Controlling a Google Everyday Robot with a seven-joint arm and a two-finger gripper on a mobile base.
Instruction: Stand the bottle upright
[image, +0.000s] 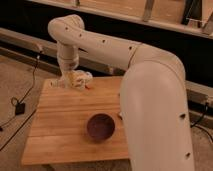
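The bottle (76, 79) is a small pale cream-yellowish shape above the wooden table (60, 117). It is partly hidden by my gripper, and I cannot tell whether it is level or upright. My gripper (69, 80) hangs from the white arm (100, 45) and is closed on the bottle, holding it well above the table.
A dark purple bowl (100, 126) stands near the table's front middle. A pale white object (86, 76) and a small orange bit (89, 86) lie just right of the bottle. My large white arm body (155, 110) covers the table's right side. Cables and a black box (20, 107) lie on the floor at left.
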